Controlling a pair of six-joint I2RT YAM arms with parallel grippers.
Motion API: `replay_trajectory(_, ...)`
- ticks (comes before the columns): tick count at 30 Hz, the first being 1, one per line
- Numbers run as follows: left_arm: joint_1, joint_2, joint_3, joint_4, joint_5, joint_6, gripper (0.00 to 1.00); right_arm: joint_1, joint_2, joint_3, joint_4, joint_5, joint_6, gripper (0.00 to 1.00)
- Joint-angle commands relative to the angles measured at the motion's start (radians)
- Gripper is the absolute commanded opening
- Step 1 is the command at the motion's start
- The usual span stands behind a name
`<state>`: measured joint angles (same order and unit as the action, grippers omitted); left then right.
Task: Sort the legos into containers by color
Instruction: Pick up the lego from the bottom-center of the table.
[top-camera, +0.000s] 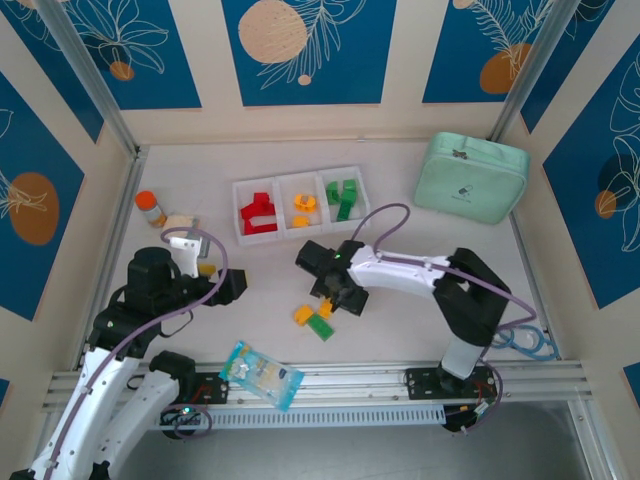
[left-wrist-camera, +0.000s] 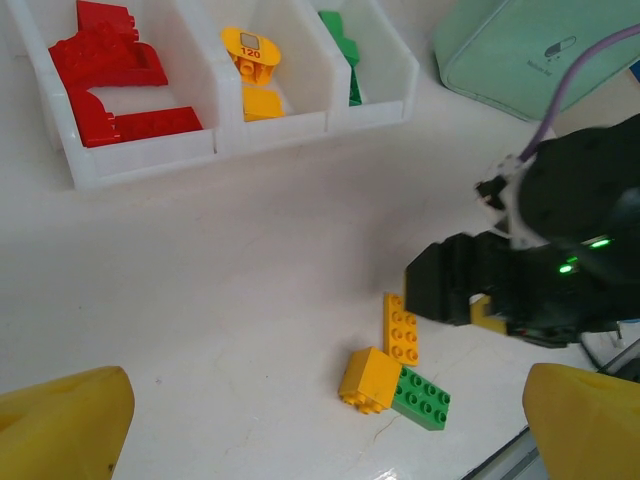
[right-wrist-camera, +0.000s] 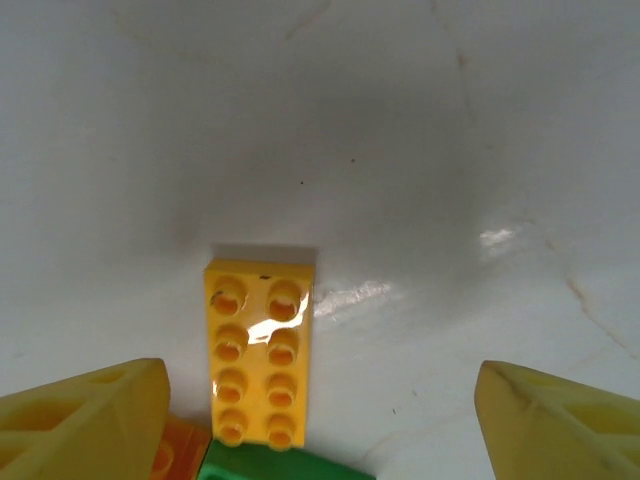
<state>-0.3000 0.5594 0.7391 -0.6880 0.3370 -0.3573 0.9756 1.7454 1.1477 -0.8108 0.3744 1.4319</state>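
Three loose plastic legos (top-camera: 318, 318) lie touching on the white table (top-camera: 270, 280), apart from the white three-bin plastic row (left-wrist-camera: 150, 158): a yellow eight-stud brick (right-wrist-camera: 258, 350), a small orange brick (left-wrist-camera: 370, 378) and a green brick (left-wrist-camera: 420, 398). The right gripper (right-wrist-camera: 320, 410) straddles the yellow one, fingers spread and clear, seemingly lined up to pinch. The left gripper (left-wrist-camera: 325, 430) hangs spread wide. Right wrist view gives finger clearance; left wrist view, the colour-sorted bins.

The top external camera is looking down over the whole desk (top-camera: 270, 275) from its near edge. The left wrist camera is facing obliquely toward the white bins (left-wrist-camera: 150, 165). The right wrist camera is hanging close over a yellow eight-stud brick (right-wrist-camera: 258, 350) that both wrist views are showing.
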Motion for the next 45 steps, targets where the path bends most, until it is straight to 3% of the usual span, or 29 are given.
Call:
replay_trajectory(1, 0.013, 0.002, -0.009, 0.019, 0.028, 0.015, 0.99, 0.021, 0.082, 0.07, 0.019, -0.007, 0.002, 0.76)
replay_trajectory(7, 0.013, 0.004, -0.01, 0.021, 0.032, 0.016, 0.99, 0.033, 0.178, 0.119, -0.032, 0.011, -0.015, 0.63)
replay_trajectory(21, 0.014, 0.002, -0.01, 0.022, 0.033, 0.017, 1.0, 0.033, 0.158, -0.015, 0.041, 0.03, 0.024, 0.36)
replay_trajectory(29, 0.014, 0.001, -0.01, 0.019, 0.026, 0.017, 0.99, 0.004, 0.146, 0.087, 0.029, 0.078, -0.14, 0.19)
replay_trajectory(38, 0.014, -0.001, -0.009, 0.018, 0.018, 0.017, 0.99, -0.05, 0.026, 0.225, 0.047, 0.141, -0.373, 0.16)
replay_trajectory(45, 0.013, -0.002, -0.009, 0.016, 0.012, 0.017, 0.99, -0.144, 0.016, 0.33, 0.18, 0.096, -0.592, 0.16)
